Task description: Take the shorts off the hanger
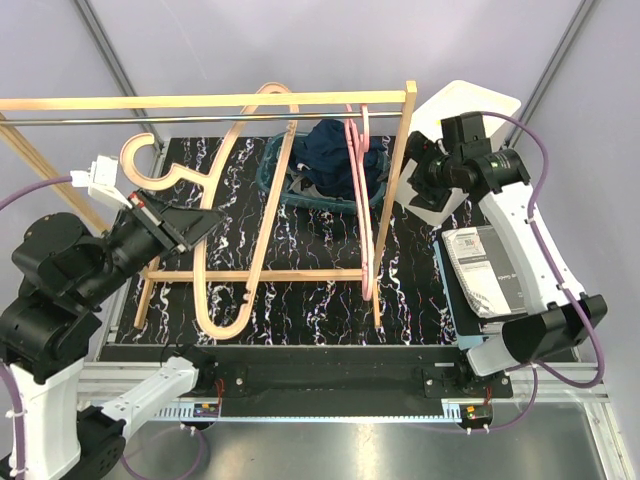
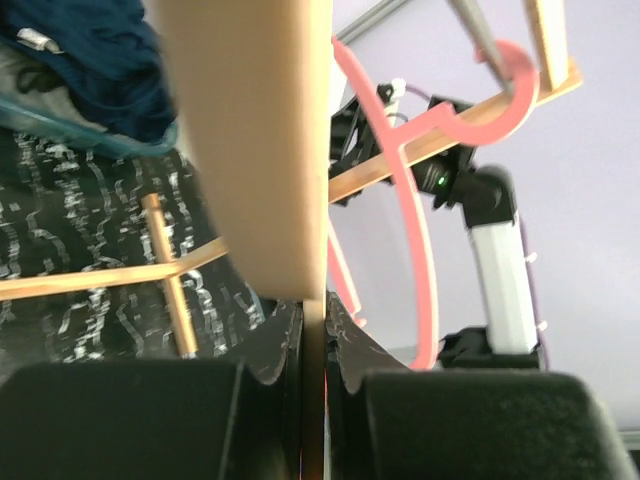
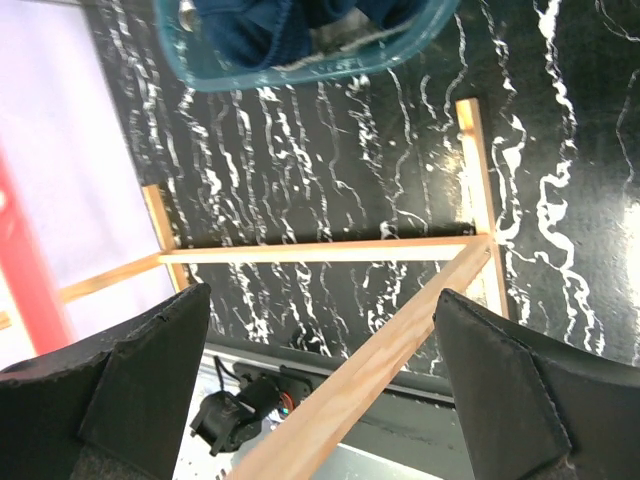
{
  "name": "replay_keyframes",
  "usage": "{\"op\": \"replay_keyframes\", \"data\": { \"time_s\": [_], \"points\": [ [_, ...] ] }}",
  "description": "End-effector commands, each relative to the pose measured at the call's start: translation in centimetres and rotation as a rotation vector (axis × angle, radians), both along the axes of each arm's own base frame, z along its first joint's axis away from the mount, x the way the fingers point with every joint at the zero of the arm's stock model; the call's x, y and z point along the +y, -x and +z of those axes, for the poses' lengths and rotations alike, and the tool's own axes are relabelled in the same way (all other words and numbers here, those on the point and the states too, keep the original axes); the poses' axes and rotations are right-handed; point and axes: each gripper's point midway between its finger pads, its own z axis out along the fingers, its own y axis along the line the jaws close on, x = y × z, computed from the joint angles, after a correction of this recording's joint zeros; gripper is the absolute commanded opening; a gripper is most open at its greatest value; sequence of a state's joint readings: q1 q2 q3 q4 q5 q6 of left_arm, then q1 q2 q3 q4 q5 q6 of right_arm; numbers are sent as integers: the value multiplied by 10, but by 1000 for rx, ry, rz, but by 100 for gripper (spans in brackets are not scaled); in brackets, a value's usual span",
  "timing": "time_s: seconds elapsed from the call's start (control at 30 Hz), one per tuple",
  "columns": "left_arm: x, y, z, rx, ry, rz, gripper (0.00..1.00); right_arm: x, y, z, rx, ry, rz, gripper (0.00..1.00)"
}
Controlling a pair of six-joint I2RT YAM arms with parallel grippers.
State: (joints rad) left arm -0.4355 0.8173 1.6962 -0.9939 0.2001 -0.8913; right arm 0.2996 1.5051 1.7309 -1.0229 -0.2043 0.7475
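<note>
The dark navy shorts (image 1: 335, 150) lie bunched in a teal basket (image 1: 290, 190) at the back of the table, off any hanger. They also show in the left wrist view (image 2: 95, 60), with a bit of grey fabric (image 2: 22, 80) beside them, and in the right wrist view (image 3: 250, 25). My left gripper (image 1: 190, 222) is shut on a bare tan wooden hanger (image 1: 240, 250), whose flat edge sits between the jaws (image 2: 313, 330). A bare pink hanger (image 1: 362, 200) hangs from the rod. My right gripper (image 1: 425, 180) is open and empty, right of the basket.
A wooden rack (image 1: 200, 101) with a metal rod (image 1: 90, 121) spans the black marbled mat (image 1: 310, 300). Its slanted leg (image 3: 380, 370) runs between my right fingers (image 3: 140, 380). A printed packet (image 1: 485, 270) lies at the right. A white tray (image 1: 480, 100) sits at the back right.
</note>
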Motion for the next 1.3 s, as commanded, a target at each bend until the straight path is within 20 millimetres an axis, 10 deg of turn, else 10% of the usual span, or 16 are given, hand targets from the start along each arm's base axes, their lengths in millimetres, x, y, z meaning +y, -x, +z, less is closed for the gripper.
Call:
{"op": "replay_keyframes", "data": {
  "time_s": [0.0, 1.27],
  "points": [
    [-13, -10, 37, -86, 122, -35, 0, -1, 0, 20, -83, -63, -8, 100],
    [-20, -68, 19, -37, 110, 80, 0, -41, 26, 21, -110, -65, -67, 100]
  ]
}}
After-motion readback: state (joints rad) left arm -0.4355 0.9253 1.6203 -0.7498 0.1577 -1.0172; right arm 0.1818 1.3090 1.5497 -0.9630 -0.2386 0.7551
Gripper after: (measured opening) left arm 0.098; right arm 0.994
